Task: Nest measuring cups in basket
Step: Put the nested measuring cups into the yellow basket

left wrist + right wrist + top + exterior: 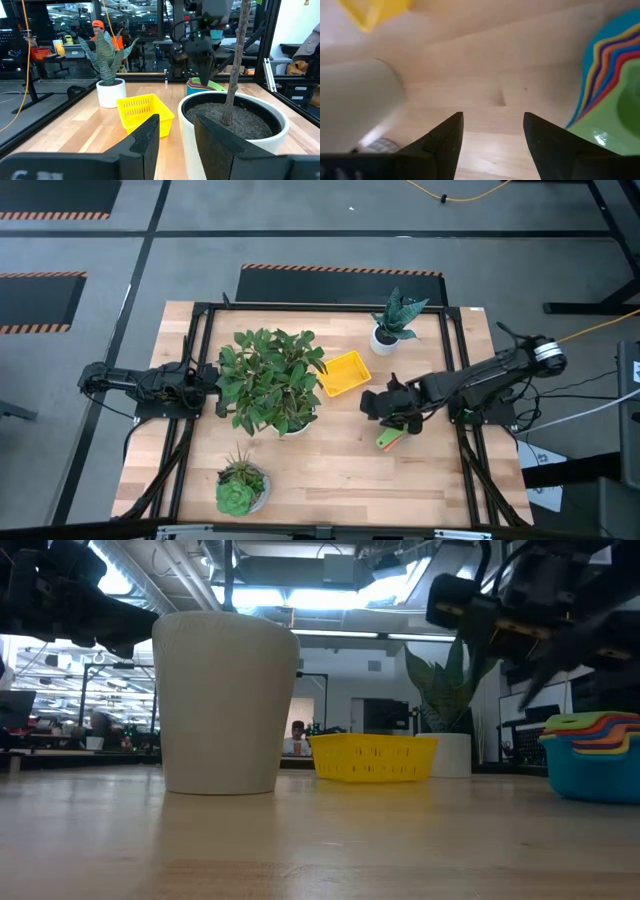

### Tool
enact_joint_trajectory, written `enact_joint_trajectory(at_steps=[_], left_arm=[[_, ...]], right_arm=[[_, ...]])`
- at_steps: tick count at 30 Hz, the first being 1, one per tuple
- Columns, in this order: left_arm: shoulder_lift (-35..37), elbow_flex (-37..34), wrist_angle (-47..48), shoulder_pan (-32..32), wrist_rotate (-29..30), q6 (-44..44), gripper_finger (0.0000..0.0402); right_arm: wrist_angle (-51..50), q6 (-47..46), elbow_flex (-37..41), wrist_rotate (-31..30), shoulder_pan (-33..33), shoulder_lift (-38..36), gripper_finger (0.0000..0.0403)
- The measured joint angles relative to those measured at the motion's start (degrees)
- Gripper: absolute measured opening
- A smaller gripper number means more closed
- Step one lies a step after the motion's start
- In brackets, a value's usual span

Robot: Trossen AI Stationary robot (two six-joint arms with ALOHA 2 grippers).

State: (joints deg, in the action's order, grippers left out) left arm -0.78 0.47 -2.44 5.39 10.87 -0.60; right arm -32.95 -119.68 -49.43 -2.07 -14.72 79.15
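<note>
The measuring cups (594, 758) stand nested in one stack on the table's right half, green innermost (615, 105) and light blue outermost, with the handles (388, 440) toward the near edge. The empty yellow basket (343, 372) rests flat on the table at mid-table, toward the far side. My right gripper (492, 132) hangs open well above the table beside the stack (398, 420), slanting down, with bare wood between its fingers. My left gripper (176, 142) waits open and level at the table's left edge, beside the big white pot.
A large leafy plant in a white pot (270, 380) stands between the left arm and the basket. A snake plant (393, 325) stands at the far side and a succulent (240, 488) at the near left. A black frame (455, 360) borders the table. People show in the room beyond.
</note>
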Motion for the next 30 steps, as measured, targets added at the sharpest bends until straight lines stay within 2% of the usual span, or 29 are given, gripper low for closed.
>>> enact_joint_trajectory(at_steps=[7, 17, 22, 30], left_arm=[[-0.02, 0.02, 0.0, 0.0, 0.0, 0.0, 0.0117], [-0.02, 0.0, 0.0, 0.02, 0.0, 0.0, 0.0117], [-0.02, 0.02, 0.0, 0.02, 0.0, 0.0, 0.0117], [0.0, 0.0, 0.0, 0.02, 0.0, 0.0, 0.0117]], right_arm=[[0.02, 0.07, 0.02, 5.28, -0.68, 3.42, 0.0211], [-0.15, 0.17, 0.02, 12.31, -4.35, 4.09, 0.0211], [-0.49, -1.44, 0.02, 11.56, -6.06, 4.09, 0.0211], [4.45, -1.33, 0.02, 2.67, -6.14, 3.83, 0.0211]])
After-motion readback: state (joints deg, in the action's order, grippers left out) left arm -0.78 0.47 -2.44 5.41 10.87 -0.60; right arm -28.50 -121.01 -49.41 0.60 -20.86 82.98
